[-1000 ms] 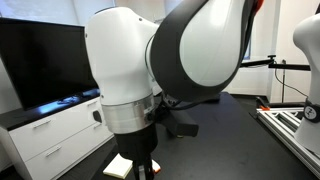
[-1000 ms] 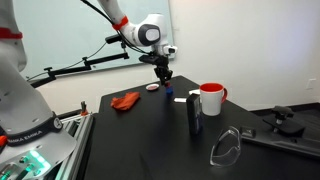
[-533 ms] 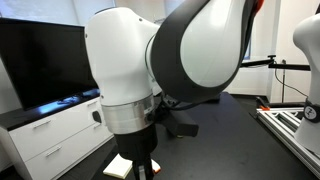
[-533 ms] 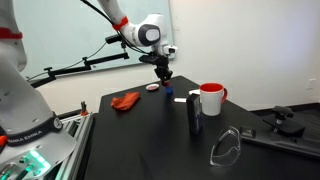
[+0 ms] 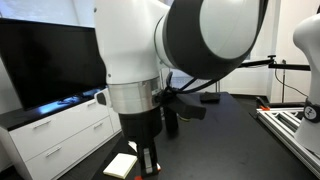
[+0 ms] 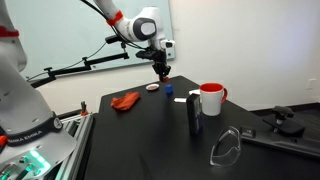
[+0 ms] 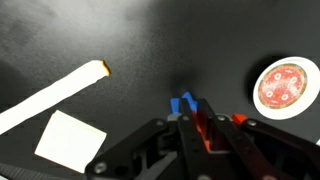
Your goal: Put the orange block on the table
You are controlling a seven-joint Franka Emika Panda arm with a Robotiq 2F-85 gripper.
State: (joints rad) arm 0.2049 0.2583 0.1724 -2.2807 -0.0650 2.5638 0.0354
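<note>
A: Spotted the black two-fingered Robotiq gripper [image 6: 162,74]?

B: Yes. Found it up and to the left of the white ceramic mug with the red handle [image 6: 210,99], well above the large matte black tabletop [image 6: 140,135].

A: Made out the fingers?

B: Saw them drawn narrow in the wrist view, pinched on the small red-orange block [image 7: 199,130]. Could pick that block out in both exterior views.

A: Placed the block, then?

B: Placed it up in the grip, apart from the tabletop, left of the mug and higher than its rim.

A: Noted anything close to the mug?

B: Noted a dark upright box [image 6: 194,113] just beside the mug, on its left and nearer the camera. Noted a small blue piece [image 6: 178,98] a little farther left of the mug, lying on the tabletop under the gripper. Saw it again just past the fingertips in the wrist view.

A: And farther off?

B: Saw a small round white disc with a red pattern [image 6: 152,87] left of the mug and behind the blue piece. Saw a crumpled red cloth [image 6: 125,101] well to the mug's left. Saw clear plastic glasses [image 6: 226,147] in front of the mug, toward the near table edge.

A: Caught the flat pale-yellow square pad [image 7: 68,138]?

B: Caught it in the wrist view, lying flat on the tabletop, with a long white stick with an orange tip [image 7: 55,97] near it. Could place both just left of the mug, partly showing in the second exterior view.
</note>
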